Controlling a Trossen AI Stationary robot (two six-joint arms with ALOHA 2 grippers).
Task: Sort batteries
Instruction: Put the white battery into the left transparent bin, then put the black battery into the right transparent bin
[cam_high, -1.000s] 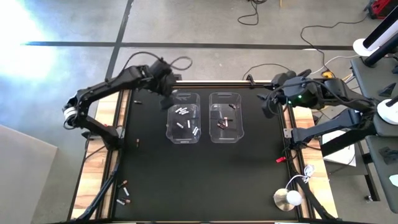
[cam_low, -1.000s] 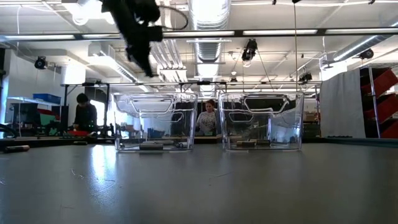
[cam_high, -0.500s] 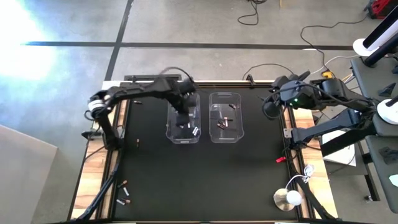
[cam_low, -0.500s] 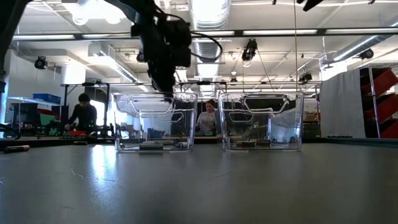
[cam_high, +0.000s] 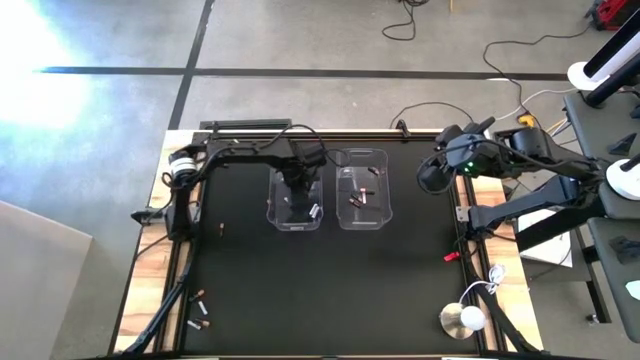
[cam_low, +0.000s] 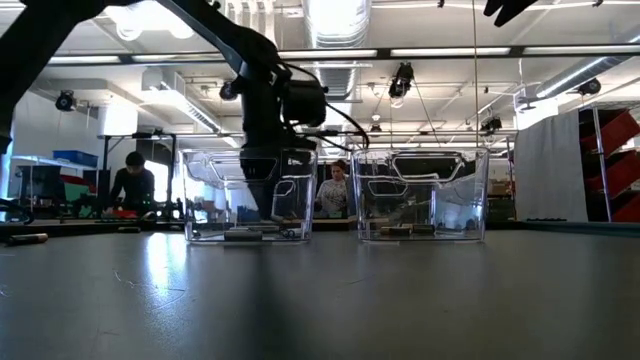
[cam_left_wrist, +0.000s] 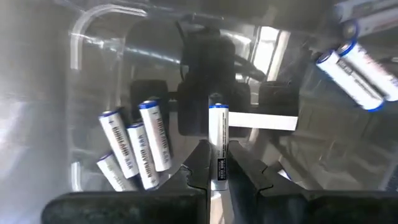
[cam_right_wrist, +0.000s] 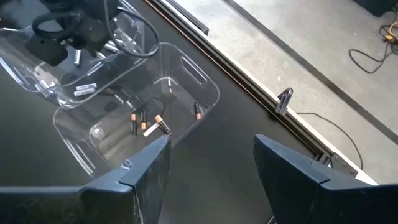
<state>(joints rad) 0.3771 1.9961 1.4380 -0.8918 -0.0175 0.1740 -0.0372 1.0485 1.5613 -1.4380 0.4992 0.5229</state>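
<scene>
Now my left fingers (cam_left_wrist: 216, 177) are down inside the left bin (cam_high: 294, 222), clenched on one silvery-white battery (cam_left_wrist: 217, 144).

Nearest me, a few loose batteries (cam_high: 199, 312) lie on the surface (cam_high: 320, 290) well short of that bin, toward its left corner. Inside the bin, more silvery-white cells (cam_left_wrist: 137, 149) rest on the floor beside the held one, which stands upright between my fingers. Just right of it, the second bin (cam_high: 362, 187) holds the dark, copper-ended cells (cam_right_wrist: 149, 124). My right gripper (cam_right_wrist: 211, 165) hangs spread and empty, well right of both bins, just inside the surface's edge.
</scene>
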